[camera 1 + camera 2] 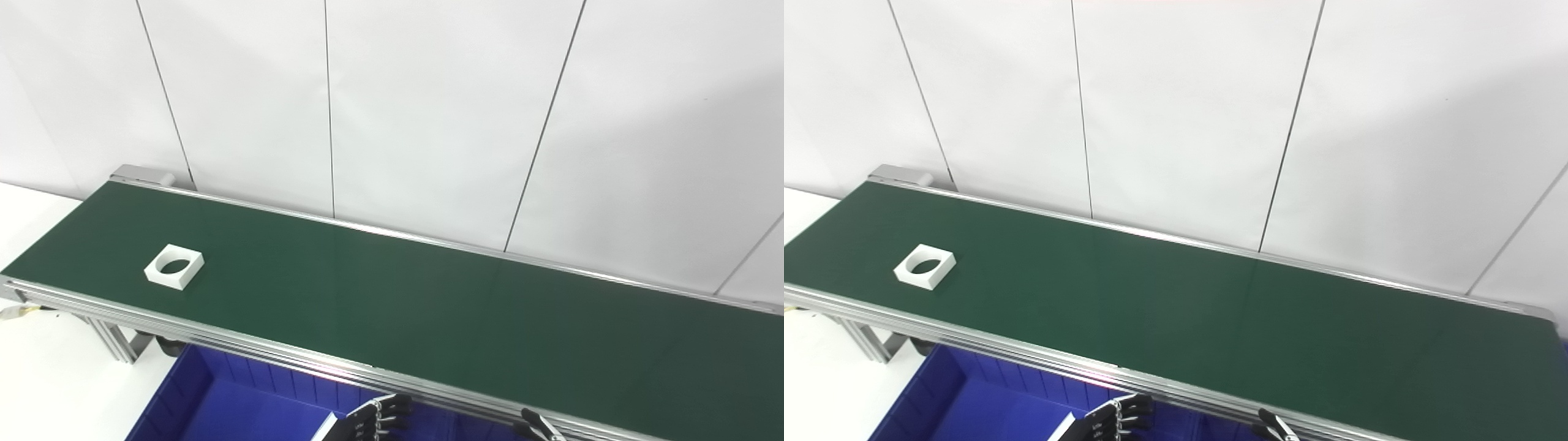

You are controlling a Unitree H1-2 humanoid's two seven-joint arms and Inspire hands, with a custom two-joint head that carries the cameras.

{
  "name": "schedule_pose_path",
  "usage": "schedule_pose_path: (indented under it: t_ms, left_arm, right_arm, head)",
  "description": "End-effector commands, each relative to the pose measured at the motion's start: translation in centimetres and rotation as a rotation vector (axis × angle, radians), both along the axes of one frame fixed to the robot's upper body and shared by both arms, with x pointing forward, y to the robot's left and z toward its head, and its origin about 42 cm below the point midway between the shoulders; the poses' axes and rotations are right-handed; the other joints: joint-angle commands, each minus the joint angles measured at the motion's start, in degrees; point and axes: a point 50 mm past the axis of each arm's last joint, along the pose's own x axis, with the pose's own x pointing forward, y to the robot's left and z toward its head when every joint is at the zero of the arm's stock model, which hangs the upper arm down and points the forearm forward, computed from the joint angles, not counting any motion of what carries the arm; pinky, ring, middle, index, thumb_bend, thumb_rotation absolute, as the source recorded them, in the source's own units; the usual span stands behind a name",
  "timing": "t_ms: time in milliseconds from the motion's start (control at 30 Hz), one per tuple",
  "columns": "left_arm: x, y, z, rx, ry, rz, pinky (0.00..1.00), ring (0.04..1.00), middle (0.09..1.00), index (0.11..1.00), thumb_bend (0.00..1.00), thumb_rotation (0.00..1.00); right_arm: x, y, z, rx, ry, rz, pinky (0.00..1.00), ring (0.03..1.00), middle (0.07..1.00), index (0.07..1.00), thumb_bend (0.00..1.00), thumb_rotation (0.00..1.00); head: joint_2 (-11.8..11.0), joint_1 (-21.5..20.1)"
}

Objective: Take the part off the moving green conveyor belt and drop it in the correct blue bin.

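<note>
A white square part with a round hole [174,266] lies flat on the green conveyor belt [392,294] near its left end. My left hand [373,419] shows at the bottom edge below the belt's near rail, over the blue bin [233,404]; its dark fingers are curled with nothing seen in them. Only a fingertip or two of my right hand [538,427] pokes in at the bottom edge, right of the left hand. Both hands are far from the part.
The belt runs from upper left to lower right with aluminium rails on both sides. A white panelled wall stands behind it. A white floor or table surface [37,367] lies to the left, with the belt's metal leg [116,343] beside the bin.
</note>
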Motion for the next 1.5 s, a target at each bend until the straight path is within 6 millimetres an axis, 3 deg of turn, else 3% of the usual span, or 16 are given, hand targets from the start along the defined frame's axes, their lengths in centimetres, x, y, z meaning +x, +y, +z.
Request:
schedule_pose_path:
  t_ms: [0, 400, 1033, 1267, 1467]
  left_arm:
    - [0.8, -0.2, 0.9, 0.005, -0.073, -0.004, 0.69, 0.761, 0.807, 0.817, 1.00, 0.31]
    - [1.5, -0.1, 0.6, 0.015, -0.087, -0.010, 0.68, 0.743, 0.791, 0.807, 1.00, 0.32]
    - [1.5, 0.2, 5.2, 0.009, -0.173, -0.017, 0.63, 0.706, 0.766, 0.781, 1.00, 0.32]
    - [1.2, 0.6, 6.4, 0.032, -0.179, -0.057, 0.64, 0.700, 0.761, 0.765, 1.00, 0.33]
    - [2.1, 1.3, 9.6, 0.091, -0.246, -0.068, 0.64, 0.707, 0.752, 0.752, 1.00, 0.35]
  right_arm:
    - [0.6, 0.2, 0.9, 0.027, -0.075, -0.001, 0.66, 0.749, 0.808, 0.874, 0.36, 0.44]
    - [1.0, 0.3, 0.5, 0.049, -0.059, -0.001, 0.68, 0.763, 0.817, 0.889, 0.31, 0.44]
    - [1.2, -0.2, 0.2, 0.050, -0.068, -0.003, 0.70, 0.768, 0.818, 0.894, 0.29, 0.42]
    - [1.3, -0.3, 0.2, 0.047, -0.079, -0.006, 0.68, 0.754, 0.803, 0.884, 0.27, 0.36]
    - [1.3, -0.4, 0.1, 0.051, -0.075, -0.010, 0.68, 0.758, 0.806, 0.889, 0.29, 0.43]
  head:
    - [-0.4, 0.4]
    - [-1.6, 1.8]
    - [-2.5, 3.2]
    - [-2.3, 3.7]
    - [-2.4, 4.5]
